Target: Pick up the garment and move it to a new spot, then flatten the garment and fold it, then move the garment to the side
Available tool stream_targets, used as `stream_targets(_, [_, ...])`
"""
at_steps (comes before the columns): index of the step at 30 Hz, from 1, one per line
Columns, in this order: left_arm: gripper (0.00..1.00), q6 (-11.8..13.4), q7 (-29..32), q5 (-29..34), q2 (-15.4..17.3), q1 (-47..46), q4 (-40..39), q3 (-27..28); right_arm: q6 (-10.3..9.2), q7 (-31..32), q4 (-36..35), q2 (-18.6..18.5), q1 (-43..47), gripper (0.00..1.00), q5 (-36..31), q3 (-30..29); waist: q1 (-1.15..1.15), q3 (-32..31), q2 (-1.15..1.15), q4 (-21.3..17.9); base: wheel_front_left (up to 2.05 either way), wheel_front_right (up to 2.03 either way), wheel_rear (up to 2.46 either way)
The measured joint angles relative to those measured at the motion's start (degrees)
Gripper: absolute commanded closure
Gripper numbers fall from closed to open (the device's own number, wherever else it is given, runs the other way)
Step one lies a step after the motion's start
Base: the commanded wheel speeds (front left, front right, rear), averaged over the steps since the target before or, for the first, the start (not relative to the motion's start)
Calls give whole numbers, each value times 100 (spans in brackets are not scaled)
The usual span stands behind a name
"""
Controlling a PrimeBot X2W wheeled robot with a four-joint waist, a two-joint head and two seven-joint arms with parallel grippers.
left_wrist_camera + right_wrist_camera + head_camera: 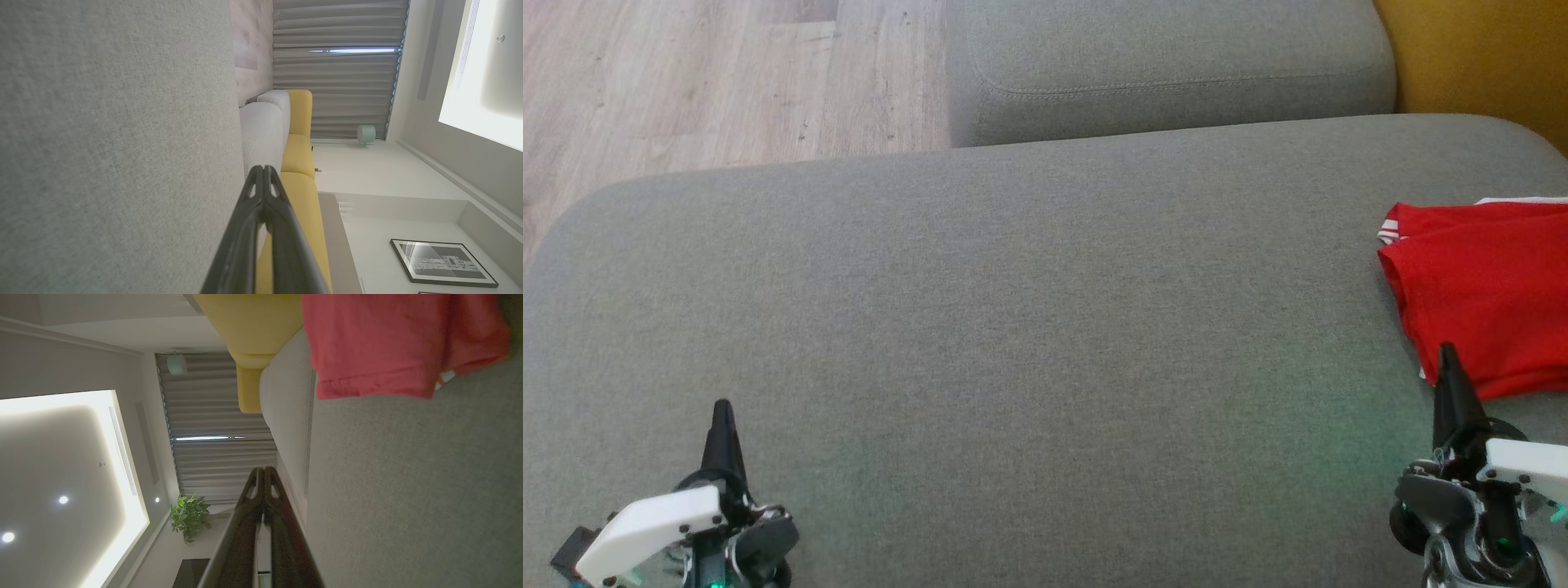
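Folded red garment [1486, 294], white-striped trim [1387, 233], grey cushion [1013, 327]

Left end effector [722, 408] closed, right end effector [1447, 353] closed, both empty

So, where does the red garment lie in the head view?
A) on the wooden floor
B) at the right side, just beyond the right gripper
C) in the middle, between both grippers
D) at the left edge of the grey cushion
B: the red garment lies at the right side of the grey cushion, just past the right gripper.
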Motion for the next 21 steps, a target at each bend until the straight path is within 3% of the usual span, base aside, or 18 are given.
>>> stream_targets(21, [100,0,27,4,-5,0,0,9,0,18,0,15,0,100,-1,-9,0,0,0,0,0,0,0])
